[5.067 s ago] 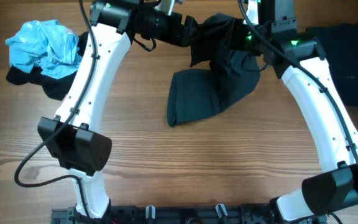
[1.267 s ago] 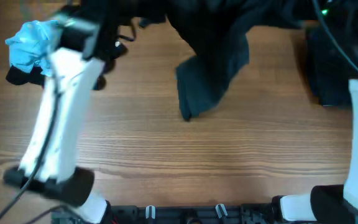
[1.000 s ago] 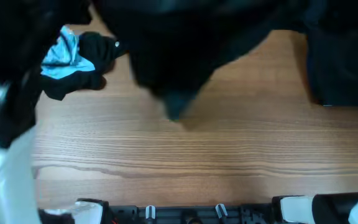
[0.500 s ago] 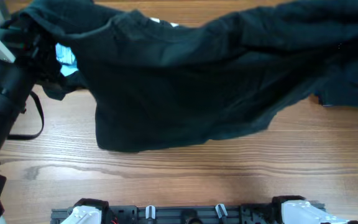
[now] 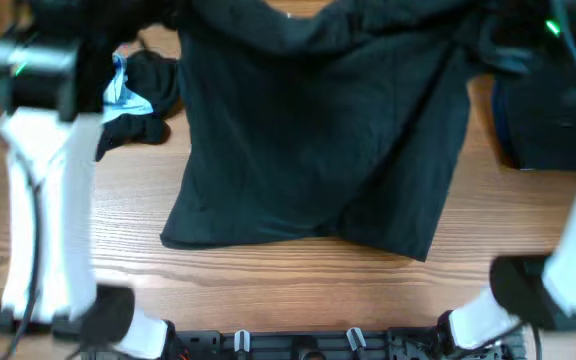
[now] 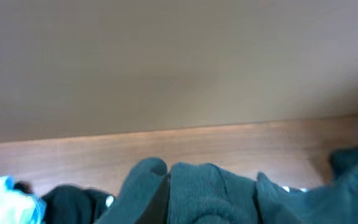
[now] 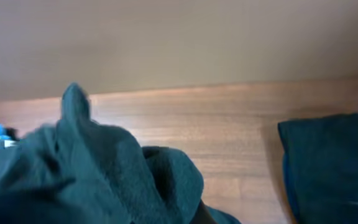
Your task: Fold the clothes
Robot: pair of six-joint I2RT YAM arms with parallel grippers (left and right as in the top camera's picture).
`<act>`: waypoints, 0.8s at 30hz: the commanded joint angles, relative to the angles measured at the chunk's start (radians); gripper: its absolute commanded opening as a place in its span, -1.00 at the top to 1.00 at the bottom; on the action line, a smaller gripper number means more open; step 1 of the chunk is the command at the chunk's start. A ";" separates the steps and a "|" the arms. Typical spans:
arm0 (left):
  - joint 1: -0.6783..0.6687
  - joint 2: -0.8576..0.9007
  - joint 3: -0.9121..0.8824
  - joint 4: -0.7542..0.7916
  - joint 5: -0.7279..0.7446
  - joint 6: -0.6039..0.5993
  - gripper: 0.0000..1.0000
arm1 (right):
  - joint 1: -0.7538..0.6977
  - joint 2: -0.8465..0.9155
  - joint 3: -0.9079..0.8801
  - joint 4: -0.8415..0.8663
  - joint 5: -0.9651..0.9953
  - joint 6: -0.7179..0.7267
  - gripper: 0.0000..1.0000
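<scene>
My dark T-shirt (image 5: 318,150) hangs spread between both arms, collar edge at the far side, hem toward me over the worktop (image 5: 268,290); its long axis runs far to near. Bunched cloth buries both claws in the wrist views, but both are shut on the shirt. A light-blue garment (image 5: 120,92) lies left, a folded navy piece (image 5: 543,125) right

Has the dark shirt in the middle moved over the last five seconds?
Yes. The dark shirt has opened out from a bunch, and its hem now reaches much nearer the black rail along the overhead view's bottom edge.
</scene>
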 commanded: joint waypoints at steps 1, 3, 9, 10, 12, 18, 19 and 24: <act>0.003 0.133 0.007 0.107 -0.049 0.026 0.92 | -0.001 0.154 0.003 0.110 0.016 -0.037 0.91; 0.003 0.219 0.007 0.190 -0.075 0.026 0.92 | -0.001 0.229 0.003 0.175 0.009 -0.037 0.92; 0.003 0.417 0.007 0.403 -0.109 0.026 0.92 | -0.002 0.457 0.003 0.372 0.010 -0.040 0.92; 0.003 0.444 0.007 0.434 -0.109 0.026 0.92 | -0.004 0.489 0.003 0.404 0.010 -0.040 0.92; 0.003 0.513 0.007 0.496 -0.109 0.025 0.92 | -0.011 0.554 0.003 0.462 0.010 -0.039 0.91; 0.003 0.665 0.006 0.615 -0.113 0.022 0.69 | -0.037 0.706 0.003 0.596 0.010 -0.040 0.92; 0.004 0.677 0.006 0.625 -0.114 0.022 0.42 | -0.040 0.722 0.003 0.612 0.010 -0.040 0.91; 0.014 0.698 0.007 0.649 -0.116 0.022 -0.75 | -0.057 0.743 0.003 0.665 0.010 -0.051 -0.76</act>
